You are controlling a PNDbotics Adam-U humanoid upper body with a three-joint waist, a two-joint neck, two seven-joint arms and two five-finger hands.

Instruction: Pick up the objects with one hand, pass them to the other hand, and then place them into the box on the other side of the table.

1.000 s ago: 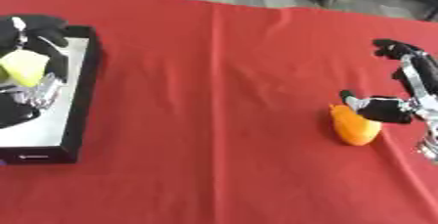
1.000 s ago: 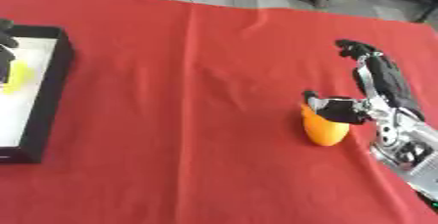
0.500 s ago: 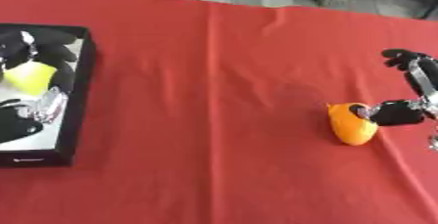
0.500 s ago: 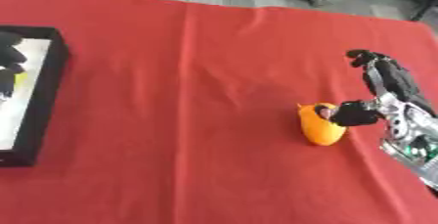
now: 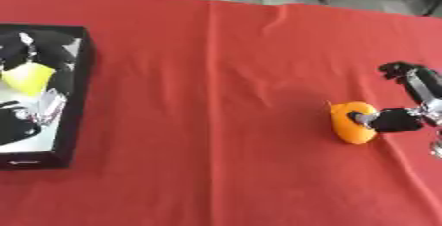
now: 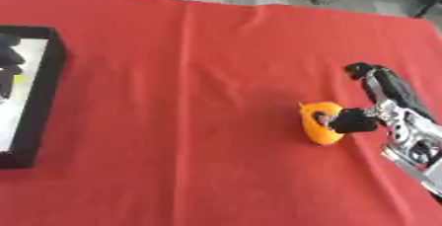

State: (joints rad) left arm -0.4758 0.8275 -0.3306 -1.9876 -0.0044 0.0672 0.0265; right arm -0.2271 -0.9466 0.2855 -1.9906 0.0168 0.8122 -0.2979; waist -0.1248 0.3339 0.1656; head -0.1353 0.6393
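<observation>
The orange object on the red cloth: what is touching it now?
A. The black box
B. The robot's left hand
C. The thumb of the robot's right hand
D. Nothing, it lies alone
C. The thumb of the right hand rests against the side of the orange object, while the black box stands far off at the left edge of the cloth.

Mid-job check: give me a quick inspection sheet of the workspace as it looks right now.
Surface: red cloth over the table, lightly creased.
Job's things: orange object on the cloth at right; black box at left, holding a yellow object.
Clutter: none seen in the box.
Hands: right hand beside the orange object, thumb touching it, fingers extended; left hand appears to be over the box, fingers around the yellow object.
Cables: nothing seen.
Surroundings: grey floor and furniture legs beyond the far edge.
</observation>
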